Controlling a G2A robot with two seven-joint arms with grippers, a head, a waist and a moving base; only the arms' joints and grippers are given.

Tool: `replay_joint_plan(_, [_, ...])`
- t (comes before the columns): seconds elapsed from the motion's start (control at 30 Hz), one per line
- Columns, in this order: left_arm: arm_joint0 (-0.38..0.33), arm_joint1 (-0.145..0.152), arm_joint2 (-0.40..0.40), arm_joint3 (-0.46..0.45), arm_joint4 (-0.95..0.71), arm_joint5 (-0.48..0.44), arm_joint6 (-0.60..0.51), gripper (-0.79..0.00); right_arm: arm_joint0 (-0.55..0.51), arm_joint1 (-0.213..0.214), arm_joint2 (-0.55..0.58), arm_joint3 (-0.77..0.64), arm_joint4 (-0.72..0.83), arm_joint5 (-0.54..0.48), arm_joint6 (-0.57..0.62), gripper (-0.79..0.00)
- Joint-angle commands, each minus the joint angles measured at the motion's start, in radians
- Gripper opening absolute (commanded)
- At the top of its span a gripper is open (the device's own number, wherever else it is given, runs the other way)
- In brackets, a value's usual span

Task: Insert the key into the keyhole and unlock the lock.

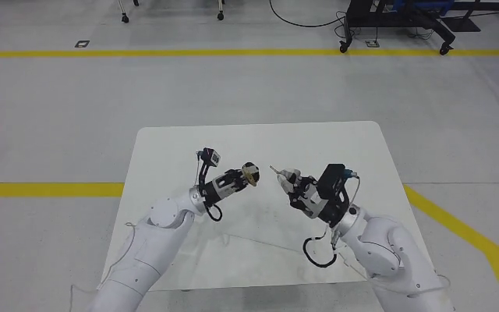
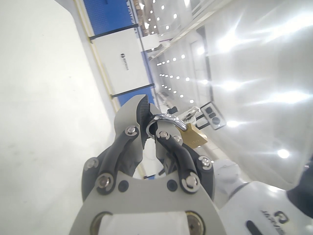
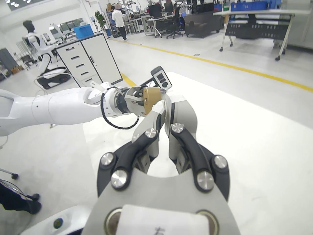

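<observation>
A brass padlock (image 1: 250, 175) hangs above the middle of the white table (image 1: 335, 148), held by my left gripper (image 1: 240, 179). In the left wrist view that gripper (image 2: 150, 121) is shut on the silver shackle (image 2: 171, 119), and the brass body (image 2: 195, 137) sticks out past the fingers. My right gripper (image 1: 287, 180) faces it from the right, shut on a small silver key (image 1: 275, 169) that points at the padlock with a short gap between them. In the right wrist view the key (image 3: 165, 106) shows edge-on between the shut fingers, just beside the padlock (image 3: 152, 100), whose keyhole face (image 3: 146, 101) is turned toward it.
Both arms hover over the table's middle; its surface around them is bare. A black cable loop (image 1: 318, 254) hangs off the right arm near the front. Yellow floor lines (image 1: 234, 53) and cart legs (image 1: 394, 35) lie well beyond the table.
</observation>
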Motion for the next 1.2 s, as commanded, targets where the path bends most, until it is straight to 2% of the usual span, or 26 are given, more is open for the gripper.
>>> replay_joint_plan(0.0, [-0.008,0.001,-0.019,0.028,-0.145,0.069,-0.101,-0.785,-0.02,0.005,0.023,-0.067,-0.103,-0.035,-0.028,-0.785])
replay_joint_plan(0.1, [-0.045,0.004,-0.017,0.083,-0.109,0.122,-0.132,-0.785,-0.049,0.015,0.055,-0.175,-0.268,-0.093,-0.041,-0.785])
replay_joint_plan(0.23, [-0.079,0.006,-0.02,0.097,-0.088,0.157,-0.165,-0.785,-0.085,0.029,0.069,-0.297,-0.547,-0.179,-0.055,-0.785])
replay_joint_plan(0.5, [-0.101,0.008,0.006,0.085,0.005,0.169,-0.229,-0.785,-0.068,0.056,0.005,-0.361,-1.147,-0.232,-0.148,-0.785])
replay_joint_plan(0.63, [-0.101,0.004,0.02,0.085,0.009,0.162,-0.247,-0.785,-0.033,0.073,-0.048,-0.361,-1.466,-0.211,-0.207,-0.785])
replay_joint_plan(0.83, [-0.114,-0.005,0.041,0.104,0.02,0.157,-0.246,-0.785,-0.028,0.1,-0.162,-0.361,-2.019,-0.06,-0.248,-0.785])
replay_joint_plan(0.93, [-0.129,-0.008,0.05,0.115,0.046,0.158,-0.23,-0.785,-0.048,0.105,-0.198,-0.361,-2.172,-0.033,-0.233,-0.785])
replay_joint_plan(1.17, [-0.148,-0.006,0.042,0.129,0.084,0.151,-0.193,-0.785,-0.045,0.128,-0.242,-0.354,-2.165,-0.069,-0.201,-0.785])
